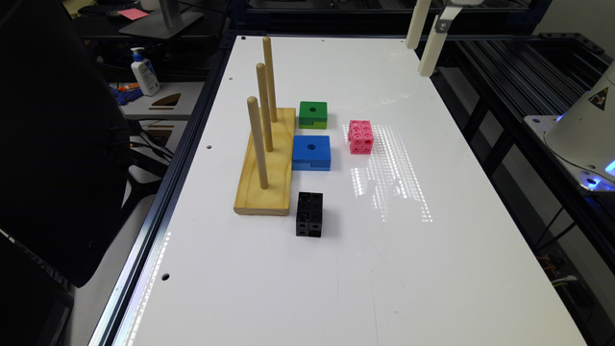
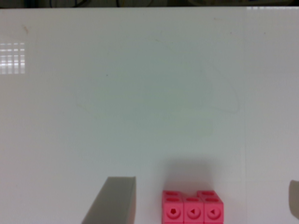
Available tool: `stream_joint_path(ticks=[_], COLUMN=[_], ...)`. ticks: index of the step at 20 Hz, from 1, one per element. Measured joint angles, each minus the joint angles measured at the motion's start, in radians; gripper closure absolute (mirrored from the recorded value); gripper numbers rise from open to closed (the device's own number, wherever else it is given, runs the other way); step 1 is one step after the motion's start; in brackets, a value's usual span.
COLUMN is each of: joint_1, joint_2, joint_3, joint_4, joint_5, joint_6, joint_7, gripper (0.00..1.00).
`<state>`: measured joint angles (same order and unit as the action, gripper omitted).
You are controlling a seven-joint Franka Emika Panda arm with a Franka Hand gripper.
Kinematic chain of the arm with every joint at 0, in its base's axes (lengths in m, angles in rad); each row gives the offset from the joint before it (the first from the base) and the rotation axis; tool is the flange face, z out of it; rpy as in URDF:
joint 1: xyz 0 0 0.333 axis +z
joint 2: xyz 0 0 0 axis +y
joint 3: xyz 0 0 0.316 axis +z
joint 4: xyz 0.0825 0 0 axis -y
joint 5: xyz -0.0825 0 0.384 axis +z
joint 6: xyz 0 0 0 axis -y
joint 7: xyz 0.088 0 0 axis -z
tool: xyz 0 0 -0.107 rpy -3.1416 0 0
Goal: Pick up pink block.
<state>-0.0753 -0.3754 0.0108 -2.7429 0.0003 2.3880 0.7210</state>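
The pink block (image 1: 361, 136), made of small joined cubes with round holes, lies on the white table (image 1: 432, 250) at the exterior view's right of the blue and green blocks. My gripper (image 1: 418, 58) hangs high above the table's far right corner, well away from the block and holding nothing. In the wrist view the pink block (image 2: 192, 208) sits on the table far beneath the gripper (image 2: 208, 182), whose two grey fingers (image 2: 114, 203) are spread wide, so it is open.
A wooden base with three upright pegs (image 1: 267, 163) stands at the exterior view's left of the blocks. Beside it sit a green block (image 1: 313, 114), a blue block (image 1: 311, 152) and a black block (image 1: 309, 214). The arm's base (image 1: 586, 129) is off the right edge.
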Motion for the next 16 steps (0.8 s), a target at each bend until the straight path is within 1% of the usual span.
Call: stream_joint_path(ticks=[3,5,11,14,16], joint_1=[0.000,0.000,0.000,0.000,0.000], joint_2=[0.039,0.061,0.115,0.137,0.145], joint_3=[0.001,0.003,0.006,0.007,0.008], joint_4=[0.004,0.015,0.072,0.092,0.099], joint_5=[0.0000,0.0000,0.0001,0.0003,0.0005], joint_6=[0.040,0.055,0.059,0.059,0.059], joint_7=[0.000,0.001,0.002,0.002,0.002], gripper=[0.00,0.00,0.00,0.00,0.00])
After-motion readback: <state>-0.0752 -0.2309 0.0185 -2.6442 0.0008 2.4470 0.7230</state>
